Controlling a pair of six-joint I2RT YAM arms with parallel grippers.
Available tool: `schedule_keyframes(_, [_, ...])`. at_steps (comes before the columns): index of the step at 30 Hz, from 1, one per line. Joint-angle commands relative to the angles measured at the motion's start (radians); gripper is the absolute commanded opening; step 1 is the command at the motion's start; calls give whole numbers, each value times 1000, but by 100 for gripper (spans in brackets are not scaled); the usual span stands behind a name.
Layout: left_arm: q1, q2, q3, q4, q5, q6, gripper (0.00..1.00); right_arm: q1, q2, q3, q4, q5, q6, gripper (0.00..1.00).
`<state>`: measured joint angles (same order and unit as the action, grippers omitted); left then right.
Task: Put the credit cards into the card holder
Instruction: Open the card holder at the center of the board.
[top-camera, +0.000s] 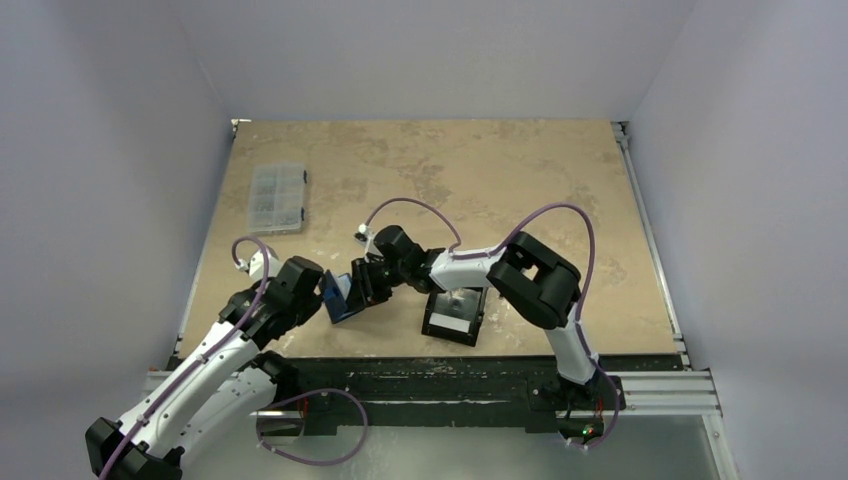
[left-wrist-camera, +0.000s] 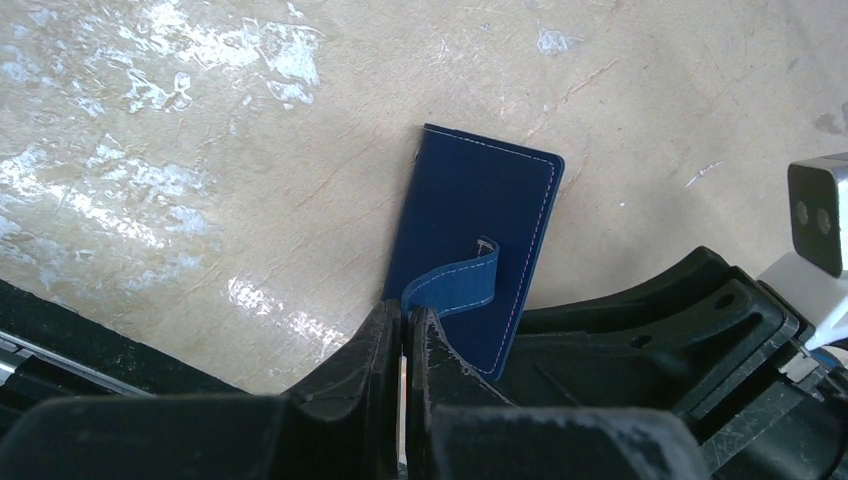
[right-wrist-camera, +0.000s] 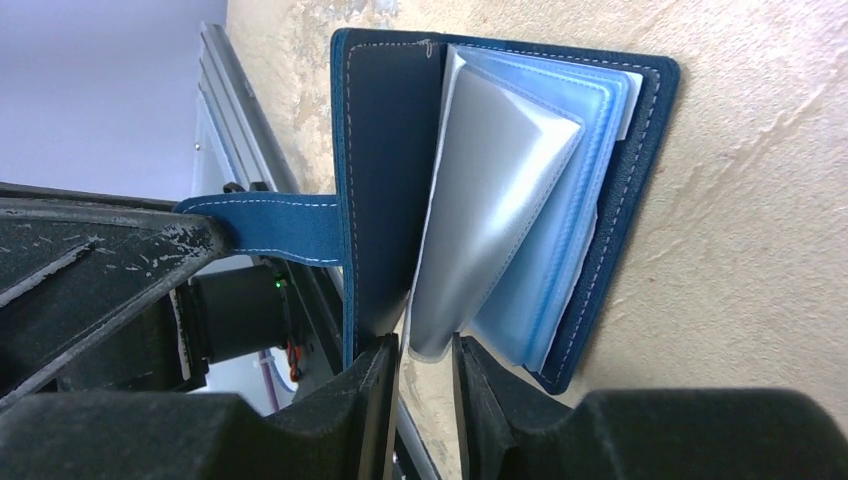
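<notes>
The card holder (top-camera: 343, 297) is a dark blue folding wallet, propped open on the table between my two grippers. My left gripper (top-camera: 322, 293) is shut on its blue strap (left-wrist-camera: 455, 285), with the holder's outer cover (left-wrist-camera: 480, 220) just beyond the fingers (left-wrist-camera: 408, 325). In the right wrist view the holder (right-wrist-camera: 610, 200) stands open and shows shiny pale-blue and silvery sleeves (right-wrist-camera: 490, 200). My right gripper (right-wrist-camera: 425, 355) is narrowly open, with the lower edge of one sleeve between its fingertips. No credit card shows clearly.
A black box-shaped tray (top-camera: 455, 318) with something pale inside sits just right of the grippers, under the right arm. A clear compartment box (top-camera: 275, 197) lies at the far left. The metal rail of the table's near edge (top-camera: 640, 385) is close by.
</notes>
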<state>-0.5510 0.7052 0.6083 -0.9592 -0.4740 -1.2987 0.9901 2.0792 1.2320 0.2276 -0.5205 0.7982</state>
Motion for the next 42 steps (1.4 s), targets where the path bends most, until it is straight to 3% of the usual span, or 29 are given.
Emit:
schedule_keyframes(1, [-1, -10, -11, 15, 7, -7, 0, 5, 13, 46, 86, -42, 55, 35])
schedule_keyframes(6, [0, -9, -24, 47, 28, 9, 0, 5, 24, 103, 34, 20, 31, 29])
schedule_keyframes(10, [0, -12, -39, 130, 73, 71, 0, -11, -15, 101, 37, 32, 7, 0])
schedule_keyframes(14, [-1, 16, -31, 260, 159, 159, 0, -41, -89, 87, -5, 71, -98, 0])
schedule_keyframes(19, [-1, 85, 6, 348, 216, 216, 0, -54, -150, 125, -183, 146, -276, 0])
schedule_keyframes(25, [0, 133, 8, 275, 165, 164, 0, -54, -137, 206, -341, 152, -403, 0])
schedule_keyframes(26, [-1, 132, 12, 245, 142, 151, 3, -50, -129, 228, -369, 164, -421, 0])
schedule_keyframes(28, [0, 113, 21, 203, 114, 144, 24, -41, -118, 252, -402, 171, -433, 0])
schedule_keyframes(32, [0, 63, 75, 115, 89, 135, 57, -34, -84, 278, -410, 130, -434, 27])
schedule_keyframes(35, [1, 48, 133, 38, 90, 141, 65, -33, -59, 281, -382, 91, -421, 34])
schedule_keyframes(39, [0, 14, 201, -25, 104, 159, 67, -34, -32, 289, -346, 76, -400, 32])
schedule_keyframes(42, [0, -6, 238, -46, 57, 171, 68, -36, -35, 275, -311, 54, -343, 35])
